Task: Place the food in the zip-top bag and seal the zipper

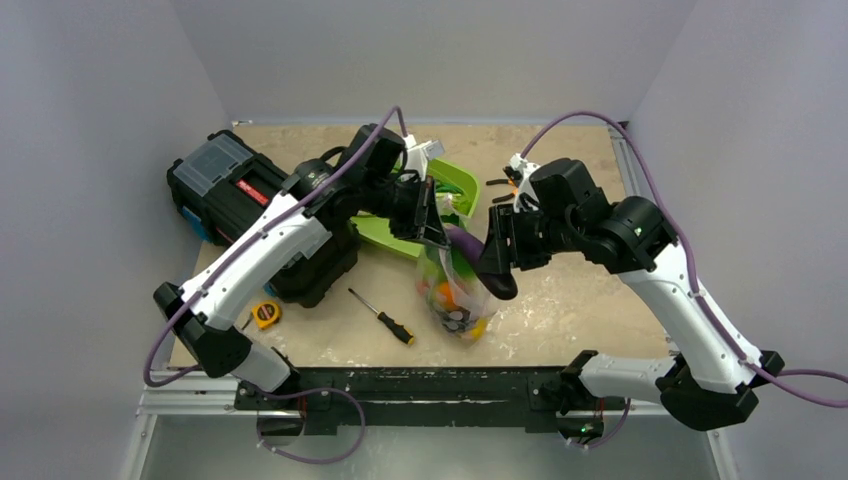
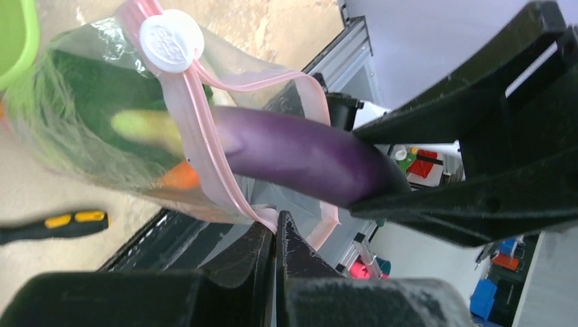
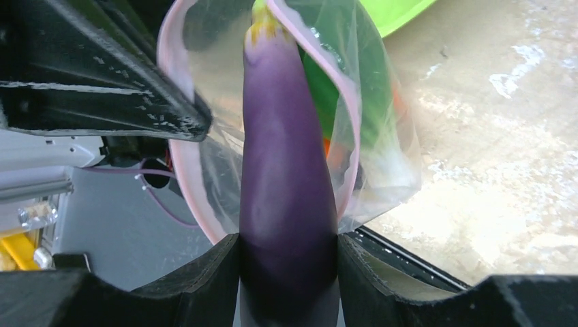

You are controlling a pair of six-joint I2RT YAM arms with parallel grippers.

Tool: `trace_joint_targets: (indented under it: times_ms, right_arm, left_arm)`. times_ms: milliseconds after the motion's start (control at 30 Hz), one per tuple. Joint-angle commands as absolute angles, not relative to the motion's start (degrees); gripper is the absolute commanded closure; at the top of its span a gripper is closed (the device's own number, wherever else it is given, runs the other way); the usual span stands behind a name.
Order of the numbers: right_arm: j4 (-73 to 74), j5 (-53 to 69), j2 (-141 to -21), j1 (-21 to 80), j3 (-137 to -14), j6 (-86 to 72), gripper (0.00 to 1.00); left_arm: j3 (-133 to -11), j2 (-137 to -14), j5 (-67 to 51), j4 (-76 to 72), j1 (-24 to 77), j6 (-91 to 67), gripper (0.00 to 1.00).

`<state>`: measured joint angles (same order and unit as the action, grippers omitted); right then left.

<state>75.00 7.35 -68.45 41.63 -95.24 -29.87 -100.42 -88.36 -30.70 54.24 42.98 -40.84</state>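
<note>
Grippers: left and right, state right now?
Left gripper: closed, pinching the zip-top bag at its mouth edge.
Right gripper: closed on the eggplant, its stem end poking into the bag.

Robot lab — grey-walled bench (image 1: pixel 590 290); toolbox (image 1: pixel 240 195); screwdriver (image 1: pixel 383 316)

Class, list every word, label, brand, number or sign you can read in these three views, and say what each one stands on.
No text reads clearly in any view.
Red label on the black toolbox: too small to read.
Embossed mark on the white zipper slider: blurred, unreadable.
Yellow tape measure: no legible marking.
</note>
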Motion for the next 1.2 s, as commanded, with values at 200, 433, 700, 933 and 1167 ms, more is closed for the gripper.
trace_joint_targets:
  times_ms: [200,433,700,933,1167]
  right_arm:
    - [65.20,18.57,-67.63,42.01,-90.52,-21.03,1.00]
    - [64.37,21.49,-69.33,42.09,-92.57,-19.87,1.00]
    - [69.63,10.78,-69.53,42.04,-91.20,-15.97,1.00]
    - [73.65,-1.34,-67.89,41.94,-89.91,-16.35,1.00]
    - [74.81,-4.54,-67.11,42.00,-90.64,-17.09,1.00]
  left_arm:
    - [-99.99,-80.24,-27.27,64.13,40.92,-35.55,1.00]
    - [-108.01,-82.87,-26.74,68.54,40.88,-35.28,1.00]
    - [-101.60,-88.82,-31.18,59.86,41.12,-36.35,1.00]
    - [-94.21,-90.65,-35.87,41.24,40.97,-40.06,1.00]
    - [-88.59,-93.14,-42.19,15.70,40.97,-53.33,1.00]
